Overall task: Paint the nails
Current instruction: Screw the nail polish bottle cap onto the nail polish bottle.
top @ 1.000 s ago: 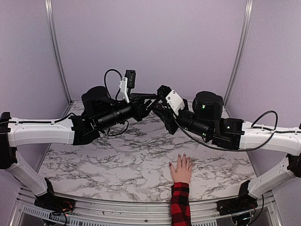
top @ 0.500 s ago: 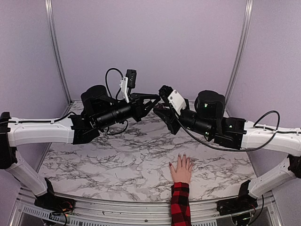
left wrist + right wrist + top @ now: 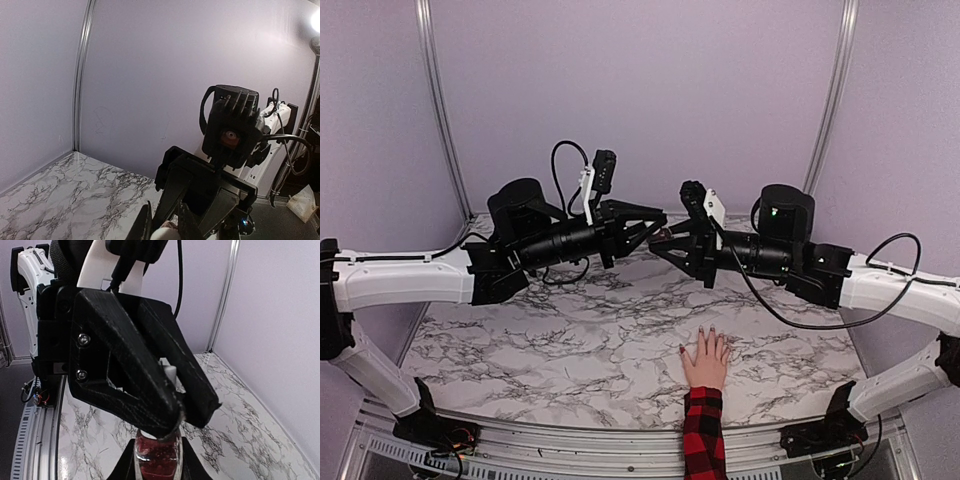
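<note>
Both pincers meet over the surface (image 3: 570,330).
The right wrist view shows the grips: right pincer (image 3: 660,242) clamped on a red bottle (image 3: 156,456), left pincer (image 3: 658,224) on its pale cap (image 3: 170,374).

You have a marble-patterned table (image 3: 570,340); below the right gripper (image 3: 665,243), nearer you, a pale hand (image 3: 706,362) lies flat.

White arm links (image 3: 400,280), black fingers (image 3: 130,370), looping cables (image 3: 178,275)
</note>
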